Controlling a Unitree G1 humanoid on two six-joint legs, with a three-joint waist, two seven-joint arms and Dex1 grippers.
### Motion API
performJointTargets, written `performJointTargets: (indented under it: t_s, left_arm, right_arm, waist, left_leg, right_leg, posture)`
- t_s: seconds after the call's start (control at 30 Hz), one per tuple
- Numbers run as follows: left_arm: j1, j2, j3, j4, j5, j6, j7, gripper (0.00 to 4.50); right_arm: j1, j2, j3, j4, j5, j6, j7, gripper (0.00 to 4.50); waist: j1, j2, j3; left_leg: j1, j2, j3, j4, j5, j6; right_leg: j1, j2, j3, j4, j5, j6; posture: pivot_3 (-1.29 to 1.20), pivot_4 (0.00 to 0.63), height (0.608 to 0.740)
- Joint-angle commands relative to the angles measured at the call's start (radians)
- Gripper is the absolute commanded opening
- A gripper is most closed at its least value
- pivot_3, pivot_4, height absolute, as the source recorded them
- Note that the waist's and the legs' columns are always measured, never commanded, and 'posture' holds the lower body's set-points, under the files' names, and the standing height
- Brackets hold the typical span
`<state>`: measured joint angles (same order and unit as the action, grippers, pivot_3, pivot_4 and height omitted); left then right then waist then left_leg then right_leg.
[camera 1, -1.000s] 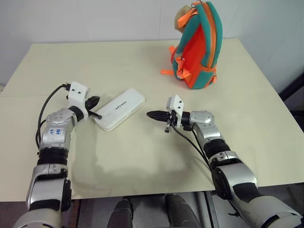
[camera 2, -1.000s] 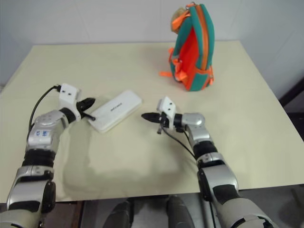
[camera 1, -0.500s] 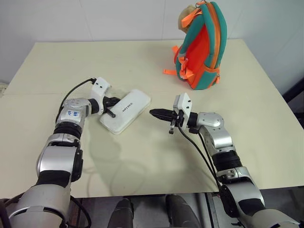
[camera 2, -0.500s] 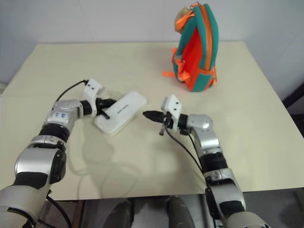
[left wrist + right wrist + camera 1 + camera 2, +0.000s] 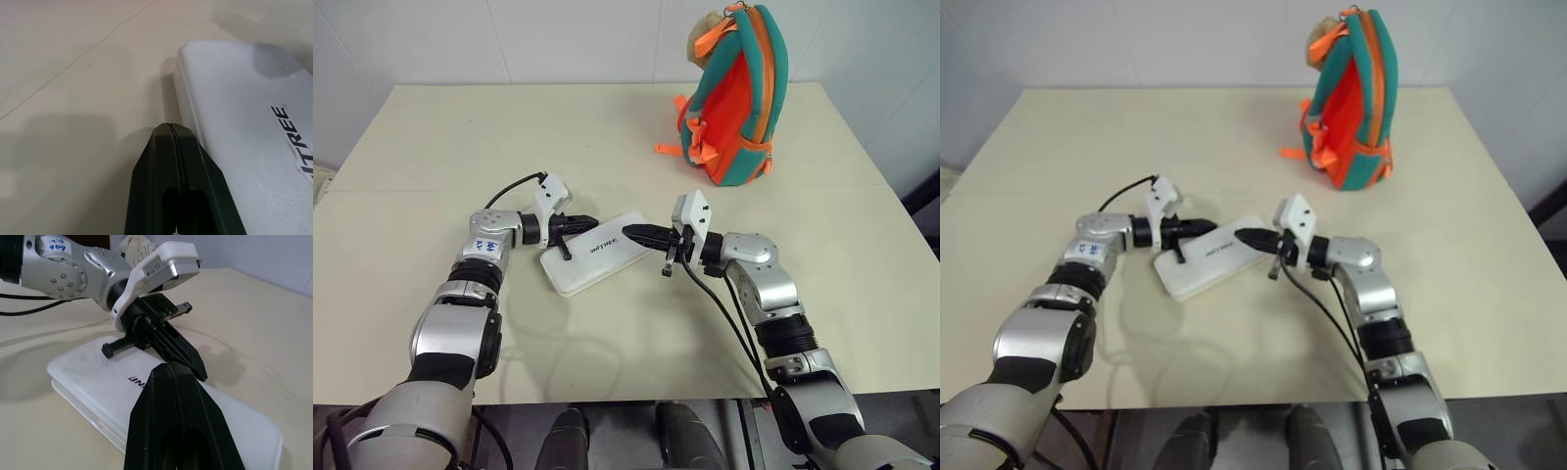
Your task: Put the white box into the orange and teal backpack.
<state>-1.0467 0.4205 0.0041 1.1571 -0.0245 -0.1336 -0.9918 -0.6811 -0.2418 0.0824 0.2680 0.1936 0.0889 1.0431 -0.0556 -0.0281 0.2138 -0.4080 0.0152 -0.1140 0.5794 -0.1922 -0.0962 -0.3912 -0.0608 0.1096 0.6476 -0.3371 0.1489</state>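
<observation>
The white box lies flat on the table, lettering up, between my two grippers. My left gripper is shut and empty, its tip against the box's far long edge. My right gripper is shut and empty too, pointing left, its tip just over the box's right end. In the right wrist view my left gripper reaches over the box towards my right one. The orange and teal backpack stands upright at the back right, apart from both grippers, a beige plush piece at its top.
The beige table stretches wide to the left and behind the box. Black cables hang from both wrists. The table's back edge runs close behind the backpack.
My left gripper swung right against the box, which slid and turned towards my right gripper. The right gripper hardly moved, and its tip now overlaps the box's end. The camera shifted slightly.
</observation>
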Motion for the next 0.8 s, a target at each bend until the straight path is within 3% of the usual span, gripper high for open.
performJointTargets:
  t_s: [0.03, 0.23, 0.4, 0.6, 0.8]
  left_arm:
    - [0.039, 0.039, 0.024, -0.034, 0.008, -0.014, 0.098, 0.00]
    - [0.205, 0.136, 0.112, -0.397, -0.061, 0.142, 0.218, 0.00]
    - [0.535, 0.194, 0.205, -0.888, -0.125, 0.427, 0.289, 0.00]
    - [0.817, 0.150, 0.261, -1.233, -0.177, 0.644, 0.396, 0.00]
    - [0.905, 0.071, 0.254, -1.361, -0.202, 0.732, 0.496, 0.00]
  right_arm:
    - [0.002, -0.020, -0.004, -0.056, 0.032, 0.010, -0.003, 0.02]
    - [-0.003, -0.071, -0.028, -0.073, 0.062, 0.027, 0.006, 0.02]
    - [-0.044, -0.155, -0.060, 0.090, 0.014, -0.051, -0.024, 0.02]
    - [-0.150, -0.184, -0.046, 0.415, -0.086, -0.193, -0.104, 0.02]
    - [-0.271, -0.132, -0.021, 0.715, -0.163, -0.327, -0.155, 0.02]
  waist:
    - [-0.002, 0.000, 0.000]
    - [-0.021, 0.000, 0.000]
    - [-0.025, 0.000, 0.000]
    - [-0.021, 0.000, 0.000]
    - [-0.022, 0.000, 0.000]
  left_leg:
    - [0.000, 0.000, 0.000, 0.001, 0.000, 0.000]
    - [0.002, 0.001, -0.001, 0.001, 0.001, 0.000]
    - [0.001, 0.000, 0.000, 0.000, 0.001, 0.000]
    - [0.002, 0.000, 0.000, 0.001, 0.001, 0.001]
    - [0.004, 0.000, 0.001, 0.002, 0.002, 0.001]
  right_leg:
    - [0.000, 0.000, 0.000, 0.001, 0.000, 0.000]
    - [-0.001, 0.001, 0.001, 0.006, 0.000, 0.000]
    - [-0.001, 0.000, 0.002, 0.005, 0.000, 0.000]
    - [0.000, 0.000, 0.001, 0.006, 0.000, -0.001]
    - [0.001, 0.000, 0.001, 0.005, 0.001, -0.003]
  posture:
    - [0.00, 0.150, 0.740]
    - [0.00, 0.150, 0.740]
    - [0.00, 0.150, 0.740]
    - [0.00, 0.150, 0.740]
    - [0.00, 0.150, 0.740]
